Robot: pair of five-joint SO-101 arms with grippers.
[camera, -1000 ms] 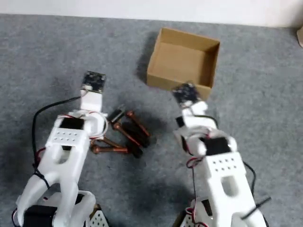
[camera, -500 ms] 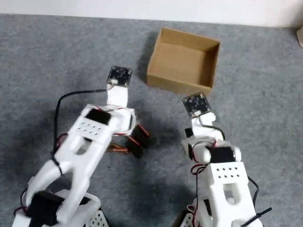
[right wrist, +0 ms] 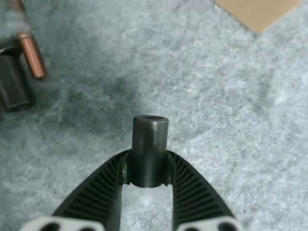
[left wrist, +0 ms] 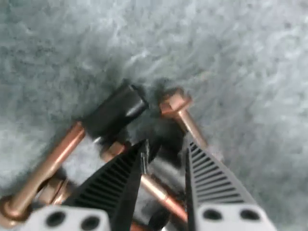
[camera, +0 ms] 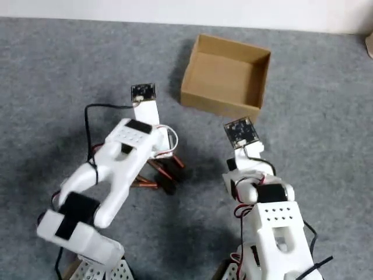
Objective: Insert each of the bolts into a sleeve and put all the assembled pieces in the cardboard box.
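Spreading under everything, the grey tabletop (camera: pixel 58 64) carries a cardboard box (camera: pixel 217 104) at its far side, well apart from the heap of copper bolts (left wrist: pixel 179 107) and dark sleeves (left wrist: pixel 115 113). The left pincer (left wrist: pixel 166 144) hangs released over that heap, fingers straddling one bolt shaft. The right pincer (right wrist: pixel 147 160) is clenched on a lone sleeve (right wrist: pixel 150 139), above bare tabletop to the right of the heap.

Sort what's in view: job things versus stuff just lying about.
Job: copper bolts, loose black sleeve, sleeve in the right gripper, cardboard box, left gripper open over the bolts.
Just lying about: grey mat, unidentifiable pale thing at the high view's edge.
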